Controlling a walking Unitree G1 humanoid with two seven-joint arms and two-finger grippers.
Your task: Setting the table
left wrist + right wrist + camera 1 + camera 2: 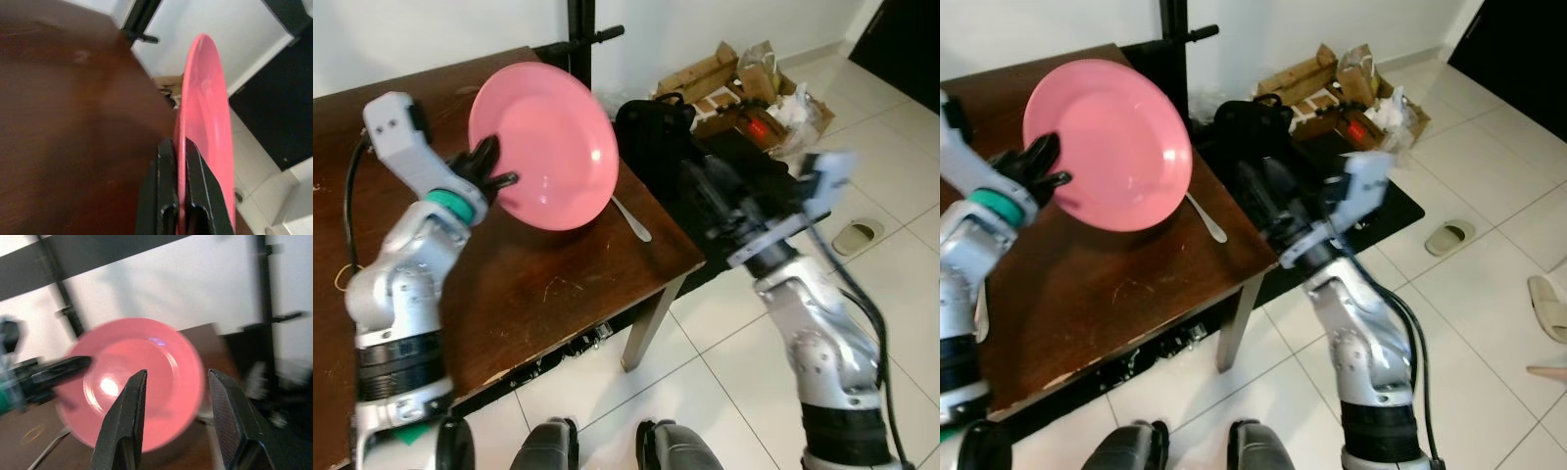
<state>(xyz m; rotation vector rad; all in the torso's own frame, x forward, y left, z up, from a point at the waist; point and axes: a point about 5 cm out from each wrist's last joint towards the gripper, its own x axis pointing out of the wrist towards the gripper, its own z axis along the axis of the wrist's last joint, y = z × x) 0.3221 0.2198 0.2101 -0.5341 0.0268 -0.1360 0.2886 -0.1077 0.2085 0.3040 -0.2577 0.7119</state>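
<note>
Left claw closed on the rim of a round pink plate, one black finger on each face, holding it tilted steeply, nearly on edge, in the air above the dark brown wooden surface. Right claw empty, its two fingers parted, raised off the surface's end and pointed toward the plate.

The plate appears rigid, smooth and glossy, probably light plastic though possibly breakable. A single rim pinch on a slick edge may slip or let it swing; a second hold on the opposite rim would steady it.

Count: one plate; two pale utensils, one seemingly a spoon, lying on the surface on either side of the plate; two claws.
</note>
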